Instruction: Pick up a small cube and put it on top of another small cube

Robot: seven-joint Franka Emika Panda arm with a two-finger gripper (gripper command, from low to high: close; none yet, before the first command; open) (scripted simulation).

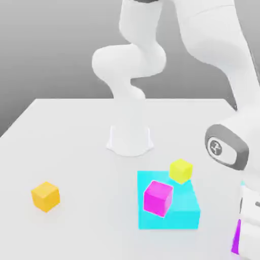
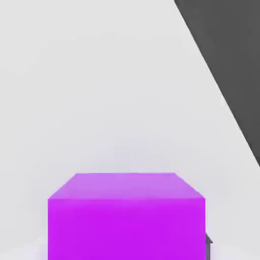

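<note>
White robot arm reaches low at the exterior view's right, its gripper (image 1: 245,238) clamped on the small violet-purple cube (image 2: 127,216) near the white table's (image 1: 76,142) edge. Nearby, a magenta cube (image 1: 158,198) and yellow cube (image 1: 181,170) sit on a cyan block (image 1: 175,210); an orange cube (image 1: 45,196) lies well apart.
</note>
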